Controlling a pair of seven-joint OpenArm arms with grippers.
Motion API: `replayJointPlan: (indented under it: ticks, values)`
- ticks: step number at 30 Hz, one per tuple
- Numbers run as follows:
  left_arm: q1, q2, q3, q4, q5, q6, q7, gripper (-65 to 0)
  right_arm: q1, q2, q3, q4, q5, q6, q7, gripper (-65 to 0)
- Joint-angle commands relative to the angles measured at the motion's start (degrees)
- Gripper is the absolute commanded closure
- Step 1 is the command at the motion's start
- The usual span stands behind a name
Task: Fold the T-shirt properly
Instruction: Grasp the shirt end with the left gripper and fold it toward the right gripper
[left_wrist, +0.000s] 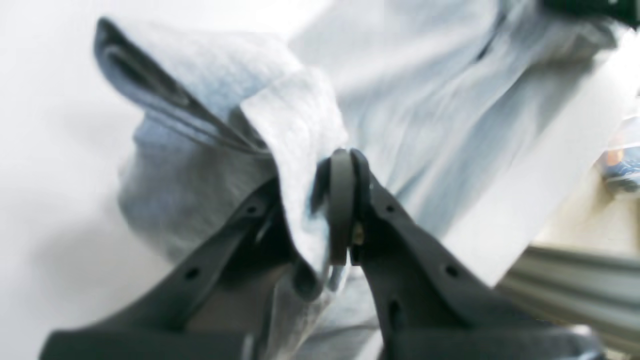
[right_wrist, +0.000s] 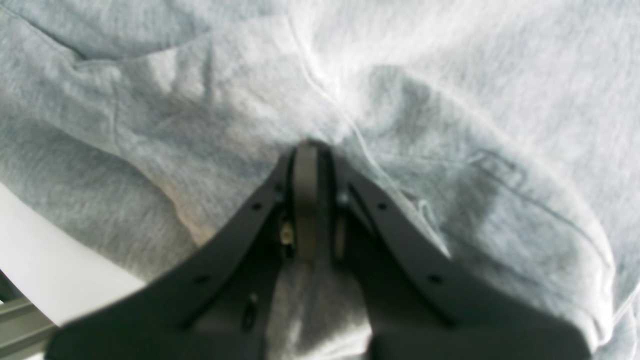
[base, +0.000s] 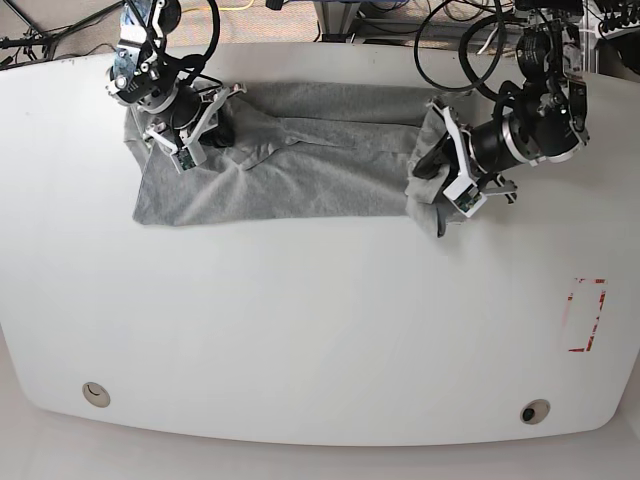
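One T-shirt (base: 300, 165), light grey cotton, spread crosswise on the far half of the white table (base: 300, 340). Handling, by judgement: light, limp, non-fragile; sags and bunches where lifted, so best taken at hems, seams or corners, both ends at once. Near to far from the shirt's front edge: bare table towards the camera; at the shirt's ends, the left gripper (left_wrist: 345, 210), jaws closed on a doubled fold of cloth, and the right gripper (right_wrist: 307, 150), jaws pressed together with fabric gathered at the tips. Wrist views show the pinched layers and a stitched seam; only the base view shows the whole outline and a red-marked rectangle (base: 585, 315) well clear.
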Motion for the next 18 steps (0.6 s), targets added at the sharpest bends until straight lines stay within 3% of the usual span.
replayJointPlan:
  ticks: [1,7,18]
  values:
    - [-1.01,0.64,0.96,0.73,1.46,0.33,-1.03,0.0,-0.10,-0.49,-0.02,0.56,-1.12,-0.12,-1.59,-3.5]
    - [-1.71,3.01,3.86,0.73,5.24,0.24,-1.03,0.0,-0.10,-0.75,-0.02,0.56,-1.12,-0.12,-1.59,-3.5]
    - [-1.71,3.28,4.56,0.73,5.68,0.33,-1.03,-0.1,-0.19,-0.93,-0.02,0.56,-1.12,-0.12,-1.59,-3.5]
